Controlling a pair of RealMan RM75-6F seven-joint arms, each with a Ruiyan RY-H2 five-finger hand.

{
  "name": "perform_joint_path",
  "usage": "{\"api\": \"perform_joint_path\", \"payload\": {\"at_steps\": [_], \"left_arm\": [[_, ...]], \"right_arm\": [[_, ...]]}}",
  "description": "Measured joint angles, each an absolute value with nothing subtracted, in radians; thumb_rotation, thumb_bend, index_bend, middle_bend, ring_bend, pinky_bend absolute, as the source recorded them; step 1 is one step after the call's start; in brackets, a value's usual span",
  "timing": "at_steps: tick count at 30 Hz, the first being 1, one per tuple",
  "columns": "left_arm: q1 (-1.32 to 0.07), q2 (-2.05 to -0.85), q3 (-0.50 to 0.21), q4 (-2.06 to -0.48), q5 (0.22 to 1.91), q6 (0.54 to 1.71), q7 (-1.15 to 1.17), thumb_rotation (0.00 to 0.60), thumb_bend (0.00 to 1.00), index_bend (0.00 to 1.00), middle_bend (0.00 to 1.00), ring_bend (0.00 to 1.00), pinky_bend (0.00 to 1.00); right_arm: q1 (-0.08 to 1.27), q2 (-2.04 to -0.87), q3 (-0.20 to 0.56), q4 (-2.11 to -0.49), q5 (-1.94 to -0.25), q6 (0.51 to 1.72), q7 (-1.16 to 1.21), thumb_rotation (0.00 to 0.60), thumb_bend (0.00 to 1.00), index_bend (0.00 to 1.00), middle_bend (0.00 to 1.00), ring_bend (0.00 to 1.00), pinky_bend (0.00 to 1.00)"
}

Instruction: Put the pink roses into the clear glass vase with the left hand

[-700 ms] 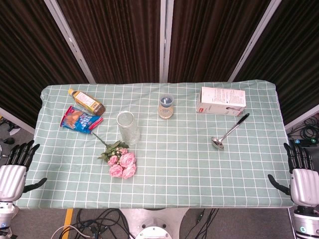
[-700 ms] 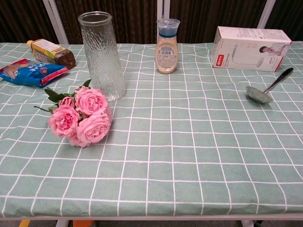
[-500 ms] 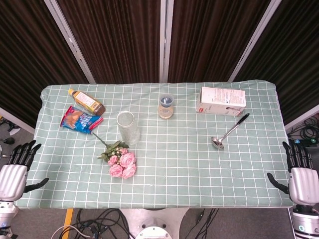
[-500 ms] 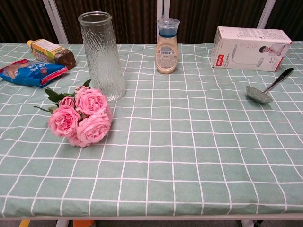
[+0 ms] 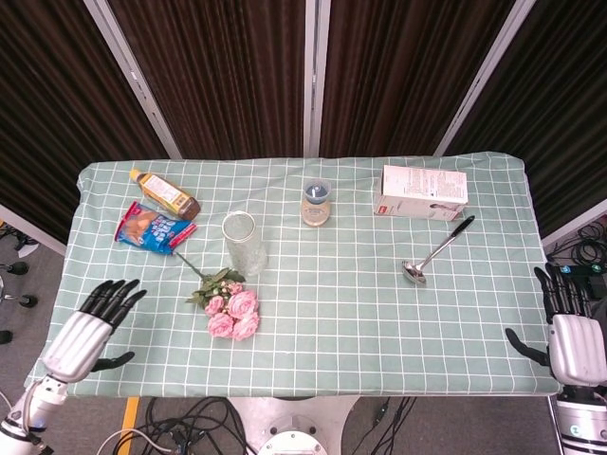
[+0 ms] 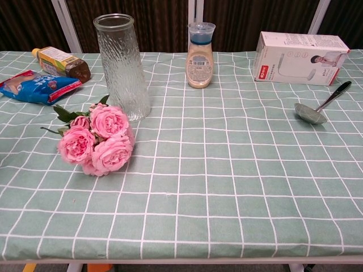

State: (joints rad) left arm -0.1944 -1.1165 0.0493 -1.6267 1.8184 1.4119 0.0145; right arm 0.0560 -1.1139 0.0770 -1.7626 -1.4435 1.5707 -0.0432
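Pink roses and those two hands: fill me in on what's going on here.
Nothing is held yet. The pink roses lie on the checked tablecloth just in front of the upright, empty clear glass vase. The left hand hovers open over the table's near left corner, fingers spread, short of the roses. The right hand waits open off the right edge.

Table (image 6: 238, 187) was covered in matt green checked cloth. Vase (image 6: 121, 65) was clear glass with a rough, rippled texture. Pink roses (image 6: 99, 139) looked soft and matt, fabric-like petals. Snack bag (image 6: 35, 86) was glossy plastic film. Ladle (image 6: 317, 107) had a shiny metal bowl and black glossy handle. Box (image 6: 303, 50) was smooth printed cardboard. Both hands (image 5: 85, 334) (image 5: 572, 336) had silvery metallic backs, black fingers.
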Motion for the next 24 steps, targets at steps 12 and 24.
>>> {"api": "perform_joint_path", "payload": {"at_steps": [12, 24], "left_arm": [[-0.377, -1.178, 0.008, -1.649, 1.784, 1.163, 0.067, 0.600, 0.03, 0.07, 0.00, 0.00, 0.08], [-0.484, -1.239, -0.012, -1.664, 1.714, 1.031, 0.125, 0.600, 0.03, 0.07, 0.00, 0.00, 0.09]], "right_arm": [[0.060, -1.132, 0.113, -1.749, -1.431, 1.573, -0.021, 0.600, 0.11, 0.00, 0.00, 0.00, 0.00], [0.073, -1.120, 0.123, -1.754, -1.402, 1.519, -0.013, 0.600, 0.11, 0.00, 0.00, 0.00, 0.00]]}}
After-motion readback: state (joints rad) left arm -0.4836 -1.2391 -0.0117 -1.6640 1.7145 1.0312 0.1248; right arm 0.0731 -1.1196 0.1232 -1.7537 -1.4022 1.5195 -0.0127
